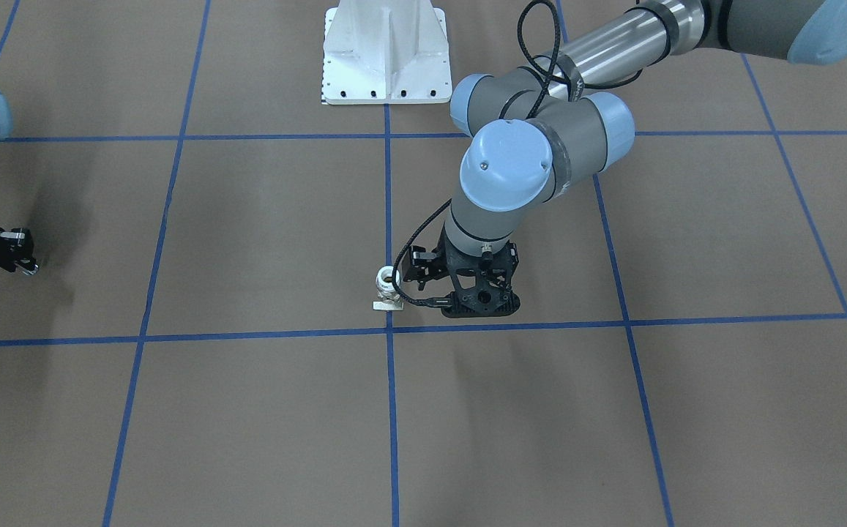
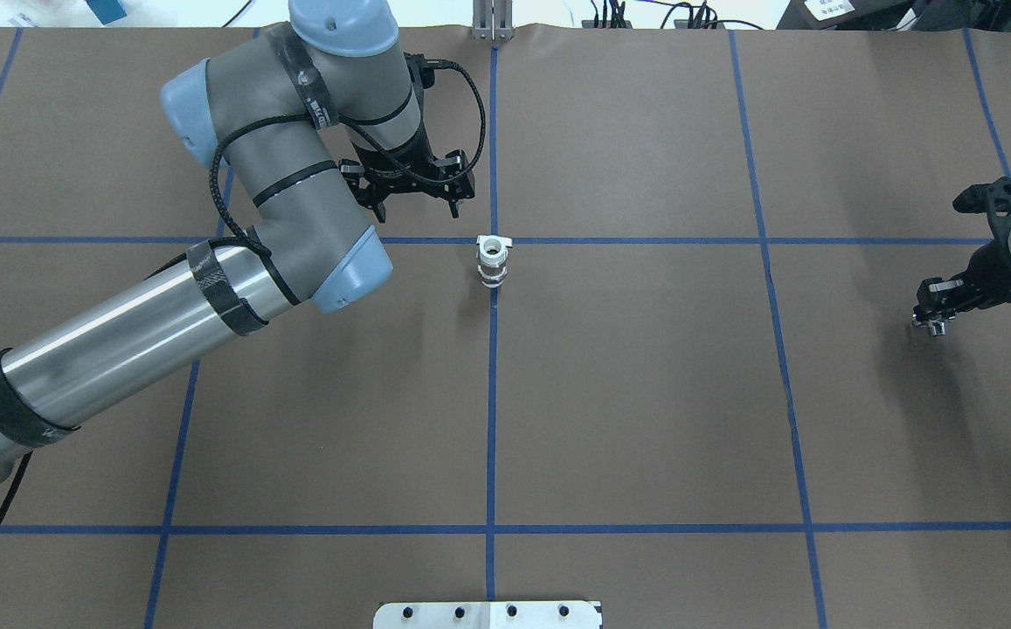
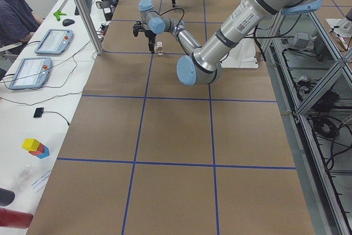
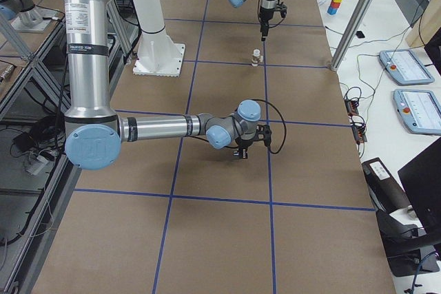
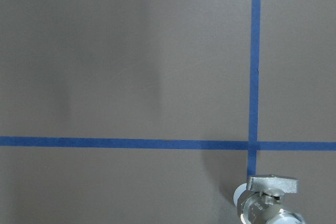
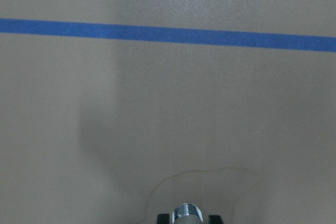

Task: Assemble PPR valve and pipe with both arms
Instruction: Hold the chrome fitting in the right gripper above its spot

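A small white PPR valve (image 1: 388,285) with a metal handle stands upright on the brown table at a blue tape crossing; it also shows in the overhead view (image 2: 492,260) and low in the left wrist view (image 5: 268,203). My left gripper (image 1: 480,301) points down beside the valve, apart from it. Its fingers are wide open. My right gripper (image 2: 934,324) is far off at the table's side, just above the surface. It is shut on a short silver threaded pipe piece (image 6: 188,212).
The white bolted pedestal (image 1: 385,55) stands at the robot's edge of the table. Blue tape lines (image 2: 492,437) divide the brown surface. An operator (image 3: 14,17) and tablets (image 3: 52,41) are along the far side bench.
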You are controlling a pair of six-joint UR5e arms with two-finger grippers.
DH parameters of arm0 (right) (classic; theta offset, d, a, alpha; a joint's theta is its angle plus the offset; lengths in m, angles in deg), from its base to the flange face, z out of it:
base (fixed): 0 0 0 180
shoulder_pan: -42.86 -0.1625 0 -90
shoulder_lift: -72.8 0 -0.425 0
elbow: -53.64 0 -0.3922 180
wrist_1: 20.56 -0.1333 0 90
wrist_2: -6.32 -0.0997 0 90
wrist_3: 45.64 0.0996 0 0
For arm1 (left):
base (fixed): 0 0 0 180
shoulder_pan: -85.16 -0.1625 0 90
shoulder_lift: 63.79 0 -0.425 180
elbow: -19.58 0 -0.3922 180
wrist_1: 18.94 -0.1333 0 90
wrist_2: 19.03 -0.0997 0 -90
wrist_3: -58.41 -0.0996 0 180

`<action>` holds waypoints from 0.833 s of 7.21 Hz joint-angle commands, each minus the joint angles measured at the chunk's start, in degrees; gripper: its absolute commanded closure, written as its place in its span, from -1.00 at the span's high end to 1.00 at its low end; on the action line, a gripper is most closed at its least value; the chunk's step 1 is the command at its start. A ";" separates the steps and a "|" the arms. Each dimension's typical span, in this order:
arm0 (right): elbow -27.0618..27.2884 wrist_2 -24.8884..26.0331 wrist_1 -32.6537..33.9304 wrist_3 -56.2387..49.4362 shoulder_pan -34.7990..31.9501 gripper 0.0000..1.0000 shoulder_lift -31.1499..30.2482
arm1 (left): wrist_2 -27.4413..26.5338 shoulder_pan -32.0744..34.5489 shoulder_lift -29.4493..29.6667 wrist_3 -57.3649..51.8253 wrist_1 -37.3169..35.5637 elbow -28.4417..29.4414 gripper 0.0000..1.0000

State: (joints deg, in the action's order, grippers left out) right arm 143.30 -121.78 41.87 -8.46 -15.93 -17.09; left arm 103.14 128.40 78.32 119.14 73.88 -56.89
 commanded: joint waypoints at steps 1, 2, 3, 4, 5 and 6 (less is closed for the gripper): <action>0.07 -0.74 0.41 0.00 0.00 -1.00 0.50 | 0.00 0.00 -0.09 0.00 0.00 0.00 1.00; 0.07 -0.92 0.41 0.00 0.00 -1.00 0.59 | 0.00 0.00 -0.09 0.00 0.00 0.00 1.00; -0.01 -1.01 0.41 0.00 0.00 -1.00 0.68 | 0.00 0.00 -0.09 0.00 0.00 0.00 1.00; 0.16 -1.44 0.49 0.00 0.00 -1.00 0.59 | 0.00 0.00 -0.09 0.00 0.00 0.00 1.00; 0.51 -2.93 0.58 0.00 -0.61 -1.00 0.50 | 0.00 0.00 -0.09 0.00 0.00 0.00 1.00; 0.95 -4.60 2.06 0.00 -2.10 -1.00 0.85 | 0.00 0.00 0.00 0.00 0.00 0.00 1.00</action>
State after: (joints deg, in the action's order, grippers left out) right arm 143.78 -124.57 42.77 -8.46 -16.70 -16.46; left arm 103.14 128.40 78.25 119.14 73.88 -56.89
